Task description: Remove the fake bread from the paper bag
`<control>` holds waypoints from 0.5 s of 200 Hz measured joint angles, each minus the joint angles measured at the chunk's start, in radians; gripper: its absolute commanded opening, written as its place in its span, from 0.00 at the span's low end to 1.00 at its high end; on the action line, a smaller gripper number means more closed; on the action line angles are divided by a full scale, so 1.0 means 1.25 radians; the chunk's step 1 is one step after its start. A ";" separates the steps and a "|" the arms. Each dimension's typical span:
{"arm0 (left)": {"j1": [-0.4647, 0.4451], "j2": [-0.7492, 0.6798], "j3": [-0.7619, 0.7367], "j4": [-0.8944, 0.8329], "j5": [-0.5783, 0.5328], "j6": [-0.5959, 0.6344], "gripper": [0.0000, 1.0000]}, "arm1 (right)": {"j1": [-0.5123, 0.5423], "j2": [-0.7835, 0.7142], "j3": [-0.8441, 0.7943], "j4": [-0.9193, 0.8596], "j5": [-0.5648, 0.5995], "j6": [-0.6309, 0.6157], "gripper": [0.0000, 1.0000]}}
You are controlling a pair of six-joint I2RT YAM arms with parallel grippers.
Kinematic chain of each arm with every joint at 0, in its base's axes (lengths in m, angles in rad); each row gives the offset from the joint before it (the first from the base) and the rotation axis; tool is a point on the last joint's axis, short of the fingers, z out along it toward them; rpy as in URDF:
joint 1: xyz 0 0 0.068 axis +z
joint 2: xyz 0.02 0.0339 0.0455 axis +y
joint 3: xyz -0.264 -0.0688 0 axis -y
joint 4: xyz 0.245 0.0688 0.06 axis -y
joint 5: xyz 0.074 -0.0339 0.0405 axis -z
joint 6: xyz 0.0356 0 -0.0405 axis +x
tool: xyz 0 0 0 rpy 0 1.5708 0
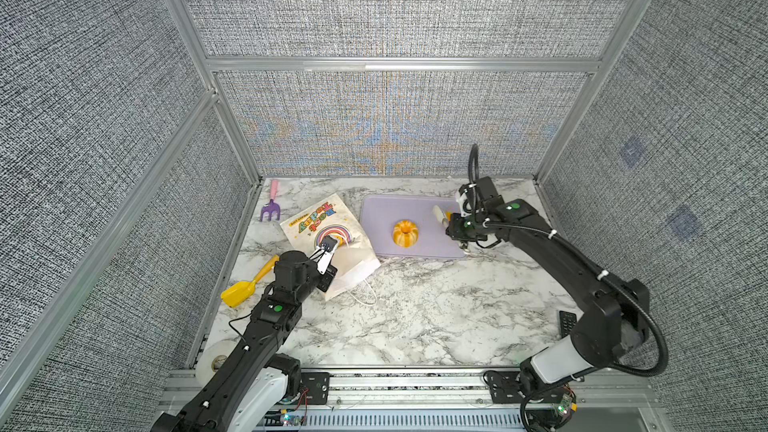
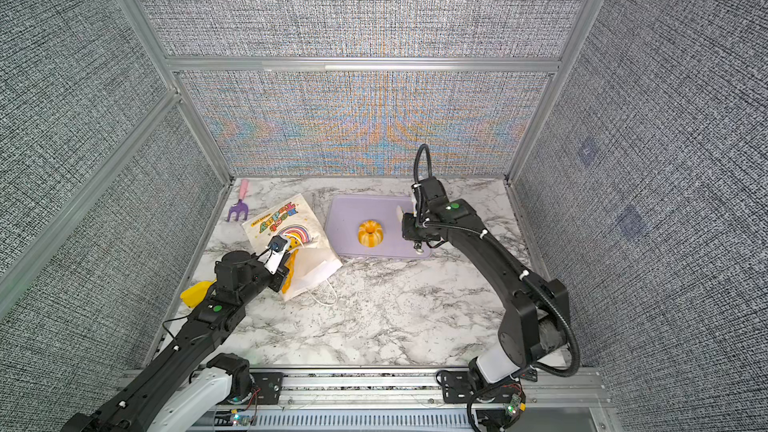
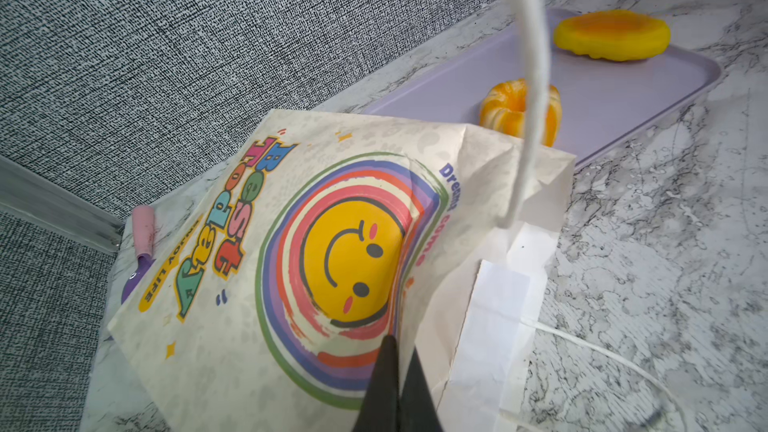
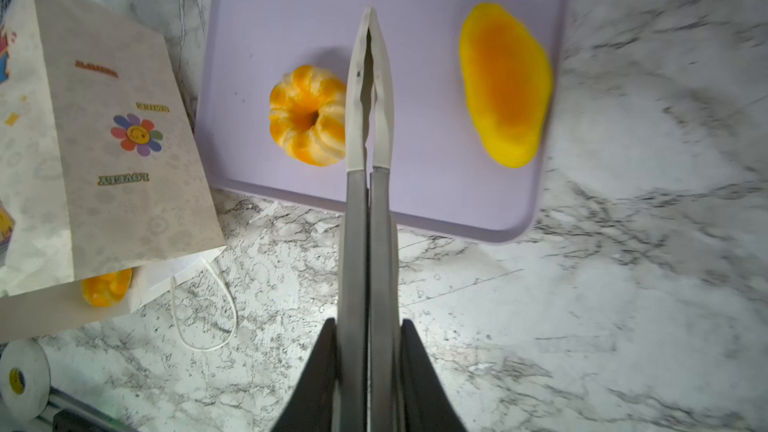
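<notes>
The paper bag [image 1: 320, 222] [image 2: 286, 218] lies on its side on the marble, its mouth towards the near edge. My left gripper [image 3: 401, 347] is shut on the bag's upper wall [image 3: 249, 284] at the mouth and holds it lifted. Inside the mouth shows one fake bread [image 4: 106, 288] [image 2: 292, 270]. A fluted ring bun [image 1: 405, 233] [image 4: 307, 116] and a flat oval bread [image 4: 505, 85] lie on the lilac tray [image 1: 382, 209]. My right gripper [image 4: 369, 326] is shut on grey tongs [image 4: 369, 89], whose closed, empty tips hover over the tray between the two breads.
A yellow toy shovel [image 1: 245, 288] and a purple toy fork [image 1: 270, 207] lie left of the bag. The bag's loose cord handle [image 1: 365, 295] trails on the marble. A tape roll [image 1: 214, 361] sits at the near left, a black remote [image 1: 566, 322] near right.
</notes>
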 measured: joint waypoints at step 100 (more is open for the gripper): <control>-0.002 -0.007 0.000 -0.008 0.000 0.000 0.00 | -0.330 0.064 -0.101 0.024 -0.316 -0.154 0.38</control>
